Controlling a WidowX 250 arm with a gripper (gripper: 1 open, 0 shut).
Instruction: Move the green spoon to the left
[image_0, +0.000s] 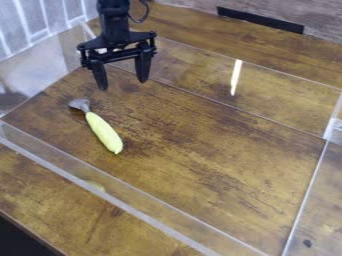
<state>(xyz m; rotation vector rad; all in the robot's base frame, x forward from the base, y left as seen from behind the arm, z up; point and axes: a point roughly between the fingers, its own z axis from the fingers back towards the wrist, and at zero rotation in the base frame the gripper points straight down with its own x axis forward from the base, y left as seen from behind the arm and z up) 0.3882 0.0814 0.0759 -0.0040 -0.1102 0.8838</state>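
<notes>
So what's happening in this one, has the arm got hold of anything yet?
Not yet. A single robot arm hangs over a wooden table inside a clear-walled enclosure, its gripper pointing straight down with the fingers spread wide and nothing between them. The green spoon lies flat on the wood, nearer the camera than the gripper and clearly apart from it, its metal bowl toward the back left. Nothing is touching the spoon.
</notes>
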